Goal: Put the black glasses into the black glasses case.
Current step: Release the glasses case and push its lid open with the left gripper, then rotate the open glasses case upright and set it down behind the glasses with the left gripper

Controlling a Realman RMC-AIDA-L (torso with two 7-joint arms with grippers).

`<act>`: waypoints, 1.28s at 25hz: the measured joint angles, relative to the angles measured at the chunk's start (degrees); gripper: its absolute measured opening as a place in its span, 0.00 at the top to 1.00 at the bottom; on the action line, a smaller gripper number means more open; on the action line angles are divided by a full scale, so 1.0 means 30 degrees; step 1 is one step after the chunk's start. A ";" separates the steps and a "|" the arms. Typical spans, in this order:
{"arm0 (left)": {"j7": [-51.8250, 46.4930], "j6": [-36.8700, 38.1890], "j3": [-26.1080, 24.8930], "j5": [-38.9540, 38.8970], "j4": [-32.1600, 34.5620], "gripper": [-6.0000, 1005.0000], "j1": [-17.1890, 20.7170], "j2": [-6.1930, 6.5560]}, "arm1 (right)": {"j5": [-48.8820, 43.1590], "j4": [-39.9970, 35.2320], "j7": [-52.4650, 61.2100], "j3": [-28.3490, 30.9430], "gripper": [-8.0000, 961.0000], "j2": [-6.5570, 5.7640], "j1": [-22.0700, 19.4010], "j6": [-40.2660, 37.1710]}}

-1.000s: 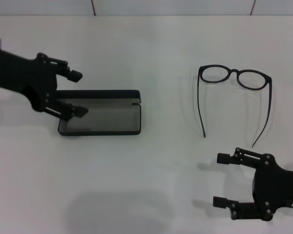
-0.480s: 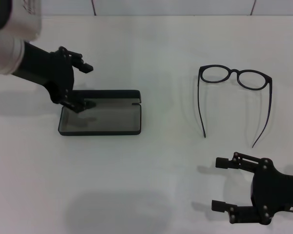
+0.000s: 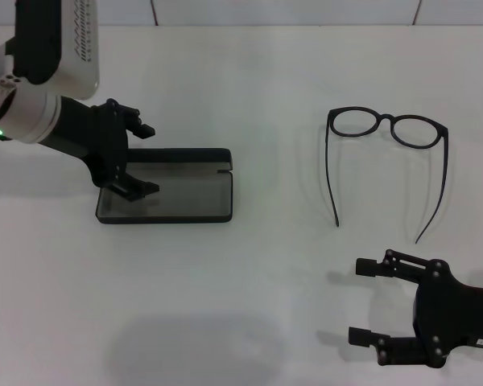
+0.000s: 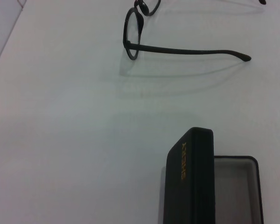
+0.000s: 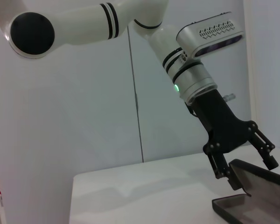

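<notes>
The black glasses [image 3: 389,119] lie unfolded on the white table at the right, temple arms pointing toward me; they also show in the left wrist view [image 4: 186,51]. The black glasses case [image 3: 185,197] lies open at the left, grey lining up, lid standing upright along its far edge. The lid's orange lettering [image 4: 183,161] shows in the left wrist view. My left gripper [image 3: 147,158] is open at the case's left end, one finger behind the lid and one over the tray; it also shows in the right wrist view [image 5: 253,173]. My right gripper [image 3: 358,300] is open and empty at the near right, short of the glasses.
The white table [image 3: 266,265] spreads between the case and the glasses. A white wall [image 5: 84,116] stands behind the table in the right wrist view.
My left arm has swung in over the case's left end and its white forearm has come into view. My right gripper has stayed in place. Glasses and case have not moved.
</notes>
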 joint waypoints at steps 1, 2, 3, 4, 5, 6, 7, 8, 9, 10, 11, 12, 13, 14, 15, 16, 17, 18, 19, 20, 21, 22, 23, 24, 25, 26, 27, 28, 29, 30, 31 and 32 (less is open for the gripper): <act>0.0004 -0.0007 0.0023 0.0017 -0.0020 0.13 0.0000 -0.0010 | 0.0000 0.0001 0.0000 0.0000 0.13 0.0000 0.0000 0.0022; 0.0011 -0.0010 0.0049 0.0053 -0.0033 0.13 0.0001 -0.0018 | 0.0000 0.0000 0.0001 0.0001 0.13 -0.0001 0.0000 0.0054; 0.0046 -0.0012 0.0084 0.0078 -0.0035 0.13 0.0001 -0.0019 | 0.0000 0.0000 0.0002 0.0000 0.13 0.0000 0.0000 0.0088; 0.0092 -0.0014 0.0131 0.0089 -0.0035 0.13 0.0008 -0.0019 | 0.0000 0.0000 0.0001 0.0001 0.13 -0.0001 0.0000 0.0110; 0.0169 -0.0021 0.0183 0.0089 -0.0034 0.13 0.0013 -0.0019 | 0.0000 0.0000 0.0004 0.0000 0.13 -0.0001 -0.0001 0.0126; 0.0233 -0.0026 0.0229 0.0088 -0.0032 0.15 0.0021 -0.0019 | 0.0000 0.0000 0.0009 0.0000 0.13 -0.0001 -0.0001 0.0131; 0.0281 -0.0036 0.0266 0.0088 -0.0032 0.18 0.0028 -0.0019 | 0.0000 0.0000 0.0016 0.0000 0.13 0.0000 -0.0001 0.0134; 0.0296 -0.0052 0.0270 0.0087 -0.0034 0.20 0.0029 -0.0018 | 0.0000 0.0000 0.0023 0.0000 0.13 -0.0001 -0.0001 0.0134; 0.0303 -0.0099 0.0272 0.0084 -0.0052 0.23 0.0028 -0.0017 | -0.0001 0.0002 0.0026 0.0000 0.13 -0.0001 -0.0001 0.0134; 0.0305 -0.0171 0.0265 0.0060 -0.0073 0.25 0.0028 -0.0017 | -0.0001 0.0000 0.0029 0.0000 0.13 -0.0001 -0.0001 0.0134; 0.0306 -0.0224 0.0254 -0.0004 -0.0087 0.30 0.0028 -0.0019 | -0.0001 0.0001 0.0031 0.0000 0.13 0.0000 -0.0001 0.0135; 0.0308 -0.0278 0.0250 -0.0097 -0.0092 0.35 0.0027 -0.0025 | -0.0002 0.0000 0.0031 0.0000 0.13 -0.0001 -0.0001 0.0134; 0.0310 -0.0312 0.0251 -0.0196 -0.0093 0.40 0.0034 -0.0034 | -0.0001 0.0001 0.0031 0.0000 0.13 -0.0002 0.0000 0.0135; 0.0311 -0.0316 0.0255 -0.0277 -0.0093 0.45 0.0045 -0.0041 | -0.0001 0.0004 0.0031 0.0000 0.13 -0.0001 -0.0001 0.0134; 0.0312 -0.0316 0.0261 -0.0340 -0.0105 0.49 0.0056 -0.0043 | -0.0001 0.0039 0.0032 0.0000 0.13 -0.0001 -0.0001 0.0135; 0.0313 -0.0325 0.0267 -0.0358 -0.0153 0.53 0.0072 -0.0043 | -0.0002 0.0078 0.0032 0.0000 0.13 -0.0002 0.0000 0.0135; 0.0314 -0.0331 0.0272 -0.0361 -0.0226 0.56 0.0072 -0.0038 | -0.0001 0.0128 0.0032 0.0000 0.13 -0.0001 0.0005 0.0132; 0.0312 -0.0342 0.0276 -0.0380 -0.0291 0.60 0.0068 -0.0029 | -0.0002 0.0153 0.0032 0.0000 0.13 -0.0001 0.0010 0.0130; 0.0316 -0.0353 0.0276 -0.0392 -0.0411 0.63 0.0041 -0.0004 | -0.0002 0.0161 0.0032 0.0000 0.13 -0.0001 0.0012 0.0126; 0.0318 -0.0356 0.0277 -0.0390 -0.0486 0.67 0.0026 0.0010 | -0.0001 0.0164 0.0033 0.0000 0.13 -0.0001 0.0014 0.0123; 0.0321 -0.0355 0.0277 -0.0401 -0.0515 0.70 0.0025 0.0016 | -0.0002 0.0166 0.0032 0.0000 0.13 -0.0001 0.0016 0.0116; 0.0322 -0.0356 0.0278 -0.0408 -0.0497 0.71 0.0028 0.0017 | -0.0001 0.0170 0.0032 0.0000 0.13 -0.0001 0.0018 0.0109; 0.0324 -0.0355 0.0286 -0.0420 -0.0455 0.72 0.0044 0.0017 | -0.0001 0.0172 0.0032 0.0000 0.13 -0.0002 0.0019 0.0101; 0.0327 -0.0353 0.0292 -0.0432 -0.0387 0.72 0.0060 0.0015 | -0.0001 0.0174 0.0032 0.0000 0.13 -0.0001 0.0015 0.0091; 0.0328 -0.0341 0.0295 -0.0428 -0.0339 0.73 0.0069 0.0010 | -0.0002 0.0175 0.0033 0.0000 0.13 -0.0001 0.0002 0.0091; 0.0326 -0.0326 0.0296 -0.0421 -0.0307 0.74 0.0074 0.0006 | -0.0002 0.0177 0.0032 0.0000 0.13 -0.0001 -0.0006 0.0093; 0.0323 -0.0285 0.0294 -0.0414 -0.0264 0.74 0.0077 0.0004 | -0.0002 0.0177 0.0031 0.0000 0.13 -0.0001 -0.0015 0.0098; 0.0312 -0.0200 0.0295 -0.0407 -0.0174 0.75 0.0090 0.0000 | -0.0002 0.0177 0.0032 0.0002 0.13 -0.0001 -0.0019 0.0105; 0.0312 -0.0200 0.0295 -0.0407 -0.0174 0.75 0.0090 0.0000 | 0.0000 0.0176 0.0032 0.0017 0.13 -0.0002 -0.0022 0.0114; 0.0314 -0.0187 0.0308 -0.0406 -0.0134 0.75 0.0099 -0.0010 | 0.0000 0.0177 0.0032 0.0023 0.13 -0.0001 -0.0023 0.0117; 0.0315 -0.0181 0.0325 -0.0414 -0.0103 0.75 0.0107 -0.0020 | 0.0003 0.0176 0.0031 0.0037 0.13 -0.0001 -0.0025 0.0119; 0.0318 -0.0178 0.0331 -0.0437 -0.0090 0.75 0.0106 -0.0025 | 0.0011 0.0176 0.0032 0.0055 0.13 -0.0002 -0.0026 0.0119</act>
